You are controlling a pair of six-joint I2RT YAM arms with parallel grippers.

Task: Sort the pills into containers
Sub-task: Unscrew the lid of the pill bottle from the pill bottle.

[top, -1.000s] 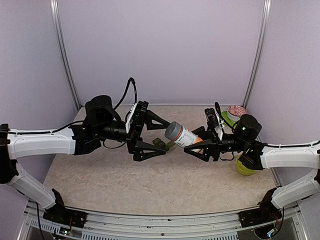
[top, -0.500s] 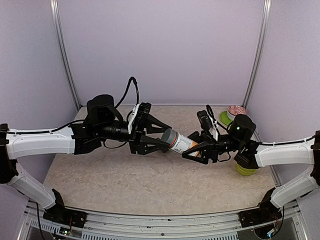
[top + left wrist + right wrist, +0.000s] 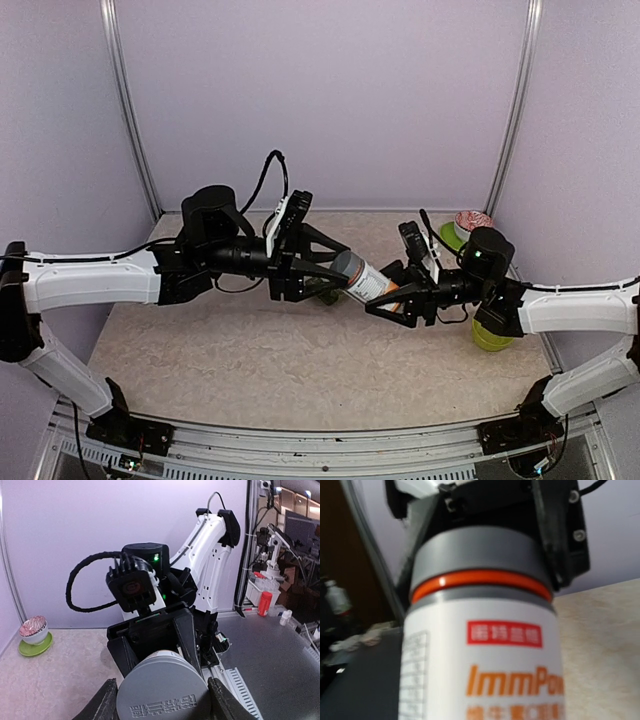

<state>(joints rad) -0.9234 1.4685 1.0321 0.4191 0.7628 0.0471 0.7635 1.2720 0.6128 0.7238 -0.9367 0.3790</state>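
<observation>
A white pill bottle point(image 3: 368, 284) with orange lettering and a grey cap point(image 3: 347, 268) hangs tilted in mid-air over the middle of the table. My right gripper point(image 3: 397, 297) is shut on its body; in the right wrist view the bottle point(image 3: 485, 655) fills the frame and hides my own fingers. My left gripper point(image 3: 335, 272) is shut on the cap point(image 3: 162, 690), with one finger point(image 3: 102, 705) on each side of it. No loose pills are in view.
A lime-green cup point(image 3: 488, 336) stands by the right arm's elbow. A small pink-patterned bowl point(image 3: 472, 221) on a green saucer point(image 3: 34, 647) sits at the back right corner. A small olive object point(image 3: 325, 294) lies on the table under the left gripper.
My left gripper, open a second ago, has moved right and shut around the bottle's cap. The right gripper held the bottle nearly still to meet it.
</observation>
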